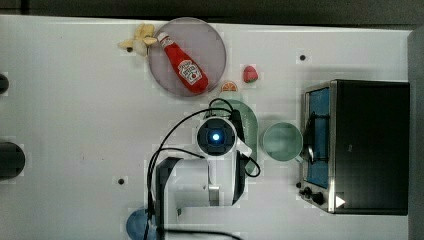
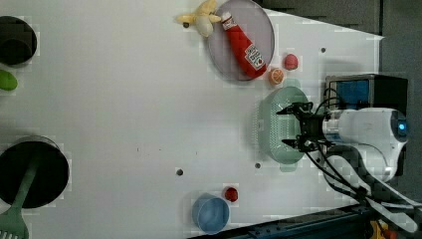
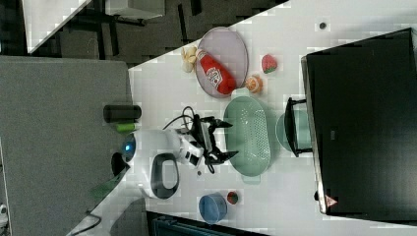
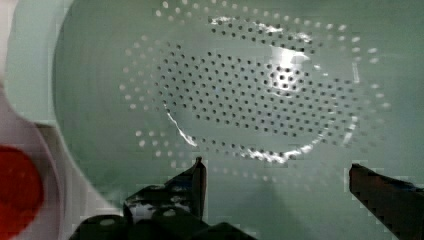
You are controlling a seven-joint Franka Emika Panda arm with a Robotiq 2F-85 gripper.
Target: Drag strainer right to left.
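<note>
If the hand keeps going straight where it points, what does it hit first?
Probably the perforated bottom of the pale sage-green oval plastic strainer: the open hand points into its bowl, nothing between. Height above it is unclear.

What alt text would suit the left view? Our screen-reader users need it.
A white robot arm's open gripper hangs over a pale green oval strainer on a white table. A ketchup bottle lies on a grey plate nearby; a blue bowl sits apart.

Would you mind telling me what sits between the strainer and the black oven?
A round green cup sits between the strainer and the black oven, clearest in the top view; the right view also shows it, behind the oven's handle.
</note>
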